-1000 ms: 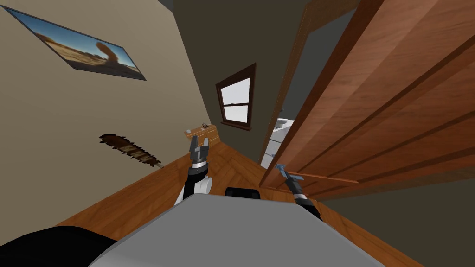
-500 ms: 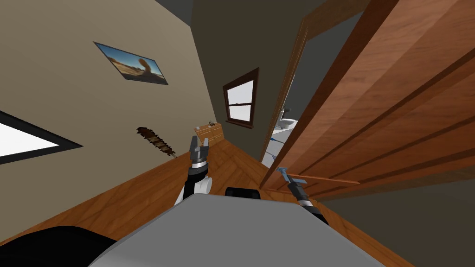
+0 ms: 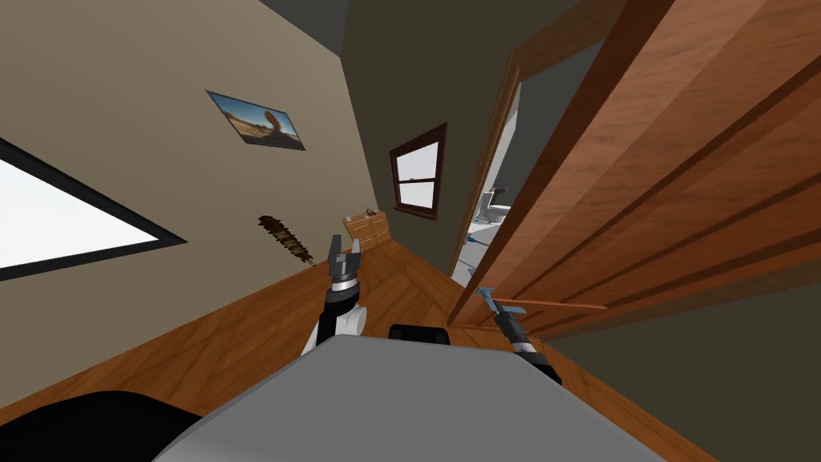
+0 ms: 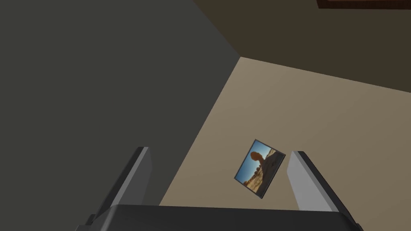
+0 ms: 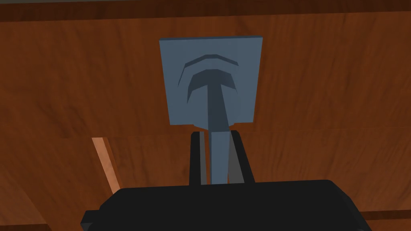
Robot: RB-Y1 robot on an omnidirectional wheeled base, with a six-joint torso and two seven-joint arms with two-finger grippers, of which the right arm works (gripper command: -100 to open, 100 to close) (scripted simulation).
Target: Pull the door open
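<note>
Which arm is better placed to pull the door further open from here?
Right. The right claw is shut on the blue-grey lever handle of the brown door. The left claw is open and empty, pointing away from the door.

Home, wooden door (image 3: 681, 160), framed picture (image 3: 256, 120), window (image 3: 418, 180)

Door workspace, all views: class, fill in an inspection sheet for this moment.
Surface: wooden floor.
Job's things: door, brown, partly open; handle, blue-grey, on a square plate.
Clutter: small wooden cabinet by the far wall.
End effectors: right end effector shut on the handle's lever; left end effector open, raised, holding nothing.
Cables: nothing seen.
Surroundings: framed picture, window, white fixtures beyond the doorway.
</note>
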